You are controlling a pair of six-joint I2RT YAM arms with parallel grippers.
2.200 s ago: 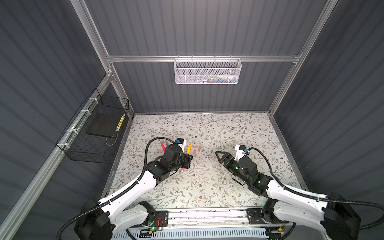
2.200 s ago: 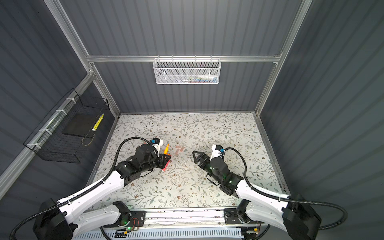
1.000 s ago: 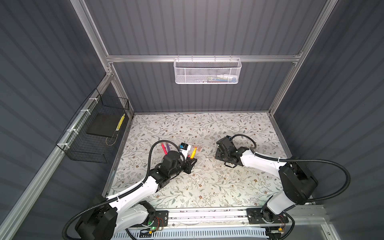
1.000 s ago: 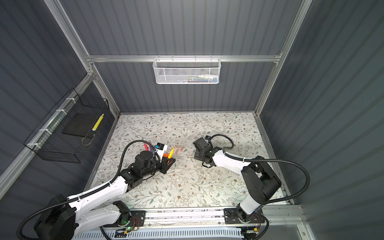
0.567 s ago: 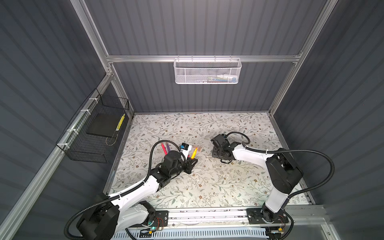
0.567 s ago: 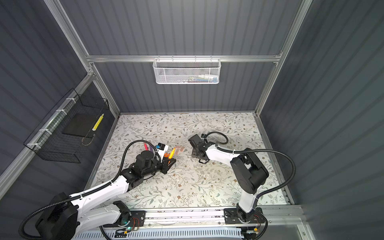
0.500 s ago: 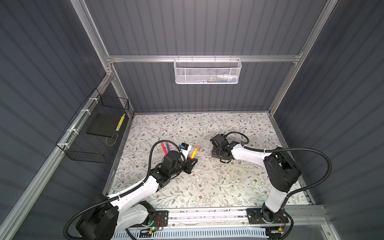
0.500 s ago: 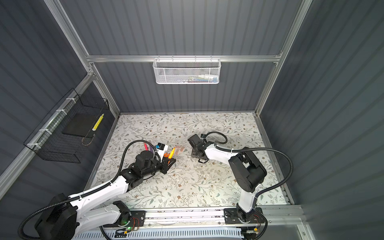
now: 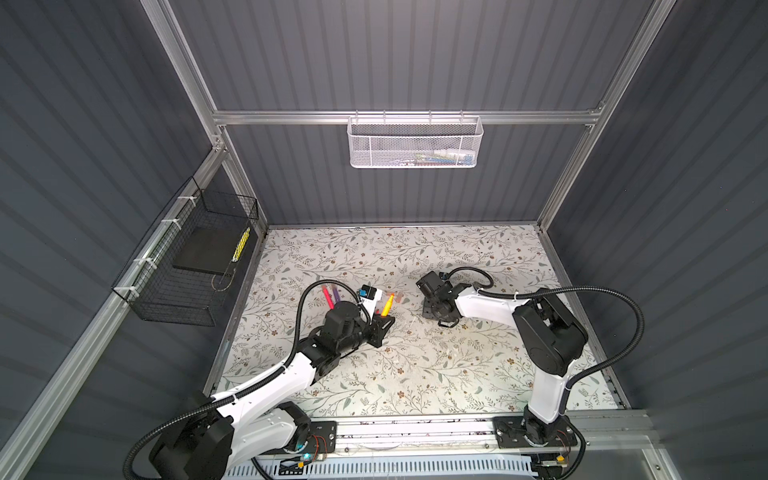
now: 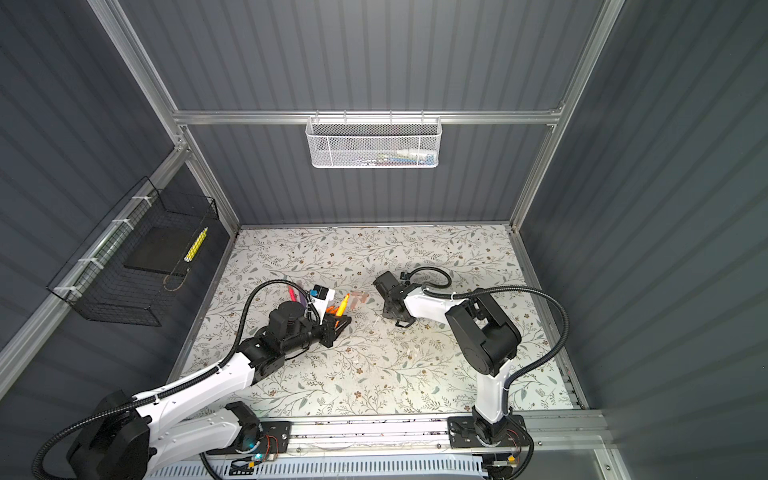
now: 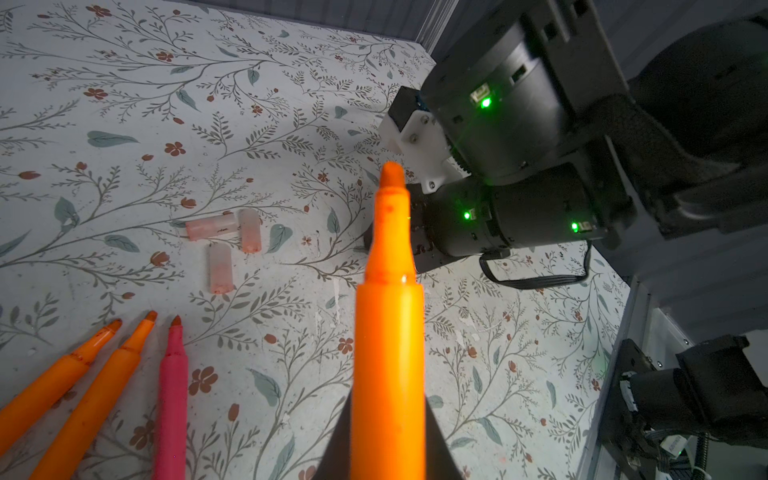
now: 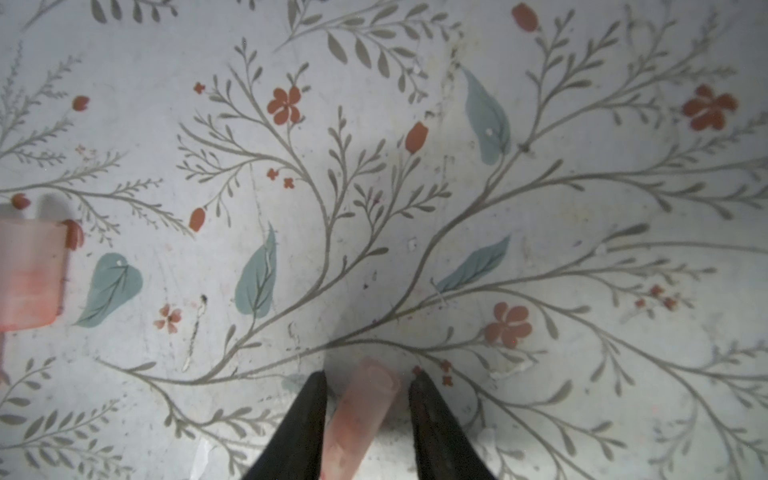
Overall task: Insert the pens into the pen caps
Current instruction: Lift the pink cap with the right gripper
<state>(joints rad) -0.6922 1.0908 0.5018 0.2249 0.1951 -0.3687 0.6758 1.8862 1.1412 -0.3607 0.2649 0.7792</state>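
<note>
1. Orange pen (image 11: 388, 353): probably light, stiff, slick; clenched at its barrel by left hand (image 9: 381, 325), left of centre in a top view.
2. Pen cap (image 12: 361, 415): likely rolls; lies on table (image 12: 540, 208), flanked by closing right hand (image 12: 369, 376); grip mid-length.

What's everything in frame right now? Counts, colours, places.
held pen: 1, orange, in left gripper
loose orange pens: 2, side by side on table
purple pen: 1, on table, apart from those
pink-red pens: 2; one beside the orange pair, one beside the purple pen
caps: 4 seen, pale pink translucent; three clustered on table, one between right gripper jaws
white mesh basket: 1, back rail
black wire basket: 1, left wall
table: 1, floral
left gripper: black, shut on held pen
right gripper: black, open, straddling a cap
</note>
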